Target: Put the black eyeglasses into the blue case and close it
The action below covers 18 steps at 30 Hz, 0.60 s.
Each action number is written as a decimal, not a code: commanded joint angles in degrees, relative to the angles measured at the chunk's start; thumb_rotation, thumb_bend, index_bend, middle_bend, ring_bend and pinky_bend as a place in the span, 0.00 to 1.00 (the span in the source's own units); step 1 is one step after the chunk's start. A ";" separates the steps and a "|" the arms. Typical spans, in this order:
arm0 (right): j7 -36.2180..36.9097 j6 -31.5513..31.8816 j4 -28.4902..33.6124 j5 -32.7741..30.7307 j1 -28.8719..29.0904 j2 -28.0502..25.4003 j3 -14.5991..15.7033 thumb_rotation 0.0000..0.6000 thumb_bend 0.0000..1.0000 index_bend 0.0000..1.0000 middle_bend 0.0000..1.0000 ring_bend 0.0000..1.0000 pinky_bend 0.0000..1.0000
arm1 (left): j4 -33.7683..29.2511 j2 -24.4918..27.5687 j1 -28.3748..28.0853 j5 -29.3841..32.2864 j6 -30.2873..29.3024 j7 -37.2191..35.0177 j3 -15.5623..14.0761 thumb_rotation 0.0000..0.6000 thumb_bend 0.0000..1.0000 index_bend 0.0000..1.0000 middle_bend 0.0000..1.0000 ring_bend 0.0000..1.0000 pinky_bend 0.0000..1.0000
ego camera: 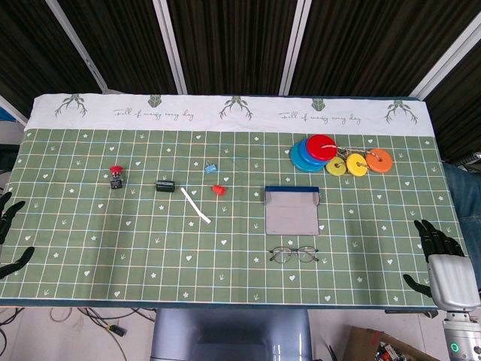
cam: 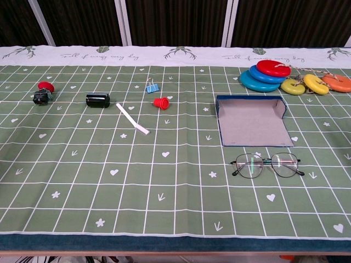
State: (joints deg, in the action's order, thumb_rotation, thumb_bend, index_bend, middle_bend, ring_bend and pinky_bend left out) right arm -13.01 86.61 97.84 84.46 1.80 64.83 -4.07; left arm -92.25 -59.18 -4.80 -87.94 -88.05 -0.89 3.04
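The black eyeglasses (ego camera: 294, 254) (cam: 267, 165) lie on the green cloth just in front of the blue case (ego camera: 292, 210) (cam: 253, 121). The case lies open, showing its grey lining. In the head view my right hand (ego camera: 437, 257) hovers over the table's right front edge with its fingers spread and nothing in them, well to the right of the glasses. My left hand (ego camera: 9, 226) shows only as dark fingers at the far left edge, also spread and holding nothing. Neither hand appears in the chest view.
A stack of blue and red discs (ego camera: 313, 152) (cam: 266, 75) with yellow and orange rings sits behind the case. On the left lie a white stick (ego camera: 195, 204), a red cap (ego camera: 218, 189), a blue clip (ego camera: 210, 168), a black cylinder (ego camera: 165, 184) and a red-topped button (ego camera: 116, 177).
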 commanded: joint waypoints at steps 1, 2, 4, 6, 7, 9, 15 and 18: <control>-0.02 0.37 0.11 0.27 -0.11 0.00 0.06 1.00 0.18 0.00 0.10 0.17 0.22 | -0.04 0.07 0.17 -0.10 -0.16 -0.19 -0.14 1.00 0.25 0.10 0.00 0.00 0.00; 0.01 0.61 0.17 0.51 -0.18 -0.01 0.10 1.00 0.18 0.00 0.10 0.17 0.22 | -0.03 0.13 0.25 -0.13 -0.25 -0.24 -0.19 1.00 0.25 0.10 0.00 0.00 0.00; 0.23 1.03 0.29 0.91 -0.29 0.01 0.13 1.00 0.18 0.00 0.10 0.17 0.22 | 0.02 0.22 0.33 -0.12 -0.34 -0.27 -0.22 1.00 0.25 0.10 0.00 0.00 0.00; 0.85 1.72 0.29 1.52 -0.43 0.15 0.10 1.00 0.18 0.00 0.10 0.17 0.22 | -0.13 0.34 0.45 -0.05 -0.61 -0.40 -0.13 1.00 0.25 0.10 0.00 0.00 0.00; 1.14 1.94 0.25 1.72 -0.54 0.14 0.17 1.00 0.18 0.00 0.10 0.17 0.22 | -0.25 0.37 0.49 -0.18 -0.76 -0.49 -0.13 1.00 0.25 0.10 0.00 0.00 0.00; 1.60 1.96 0.27 1.86 -0.64 -0.03 0.34 1.00 0.18 0.00 0.10 0.17 0.22 | -0.30 0.34 0.45 -0.25 -0.64 -0.36 -0.20 1.00 0.25 0.10 0.00 0.00 0.00; 2.57 0.76 0.01 1.60 -0.23 -0.29 0.51 1.00 0.18 0.00 0.10 0.17 0.22 | -0.19 0.16 0.09 -0.52 -0.14 0.13 -0.27 1.00 0.25 0.10 0.00 0.00 0.00; 3.62 1.06 -0.60 2.77 0.03 0.16 0.55 1.00 0.18 0.00 0.10 0.17 0.22 | -0.01 0.09 0.18 -0.93 -0.40 0.09 -0.44 1.00 0.25 0.10 0.00 0.00 0.00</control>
State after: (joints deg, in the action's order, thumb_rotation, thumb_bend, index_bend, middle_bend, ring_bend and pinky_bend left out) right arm -9.85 87.51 97.54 86.76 1.70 64.78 -3.55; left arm -92.30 -59.07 -4.64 -88.83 -88.40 -0.76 2.64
